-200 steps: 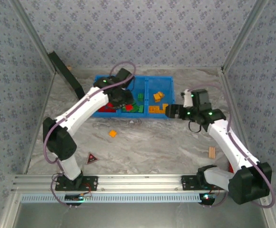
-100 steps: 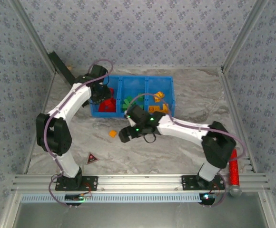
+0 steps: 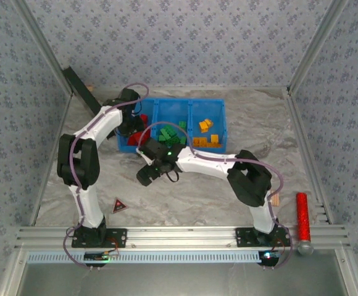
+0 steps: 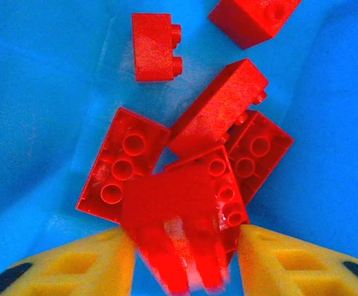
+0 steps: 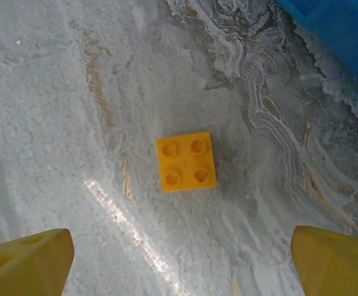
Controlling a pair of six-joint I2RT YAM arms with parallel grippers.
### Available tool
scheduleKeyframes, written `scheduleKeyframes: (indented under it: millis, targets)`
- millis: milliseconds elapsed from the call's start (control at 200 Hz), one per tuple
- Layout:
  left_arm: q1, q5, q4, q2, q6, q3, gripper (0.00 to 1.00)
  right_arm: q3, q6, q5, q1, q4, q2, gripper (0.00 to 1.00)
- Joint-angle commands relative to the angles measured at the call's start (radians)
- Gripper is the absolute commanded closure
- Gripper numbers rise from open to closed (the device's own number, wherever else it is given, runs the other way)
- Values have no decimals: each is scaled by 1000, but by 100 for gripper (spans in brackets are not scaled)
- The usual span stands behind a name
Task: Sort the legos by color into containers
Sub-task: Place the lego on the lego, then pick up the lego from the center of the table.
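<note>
1. The bin (image 3: 223,126) sits at the far middle of the table (image 3: 191,203), with its three compartments side by side.
2. The left gripper (image 4: 182,259) hangs over the left compartment (image 4: 37,92), above a pile of legos (image 4: 216,117) lying in it.
3. One blurred lego (image 4: 173,216) sits between its fingers. Whether they touch it is unclear.
4. In front of the bin, the right gripper (image 5: 182,259) hovers, fingers spread, over a single lego (image 5: 186,161) on the table.
5. The triangle (image 3: 120,205) lies near-left and the cylinder (image 3: 302,216) near-right.

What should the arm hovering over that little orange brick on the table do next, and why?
Probably lower the right gripper onto the orange brick: its jaws stand wide open, and the brick lies loose on the table, outside the blue bin.
</note>
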Motion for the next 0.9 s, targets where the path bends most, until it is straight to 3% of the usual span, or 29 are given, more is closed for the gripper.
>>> scheduleKeyframes:
  millis: [0, 260, 570, 895]
  targets:
    - [9, 21, 7, -7, 14, 59, 45, 65, -67, 49, 6, -30, 49, 7]
    - [27, 68, -13, -64, 6, 119, 38, 127, -104, 64, 13, -22, 141, 9]
    - [85, 113, -41, -231, 3, 123, 35, 189, -134, 79, 23, -34, 234, 21]
    - [185, 106, -90, -420, 54, 36, 33, 209, -139, 122, 22, -80, 282, 58]
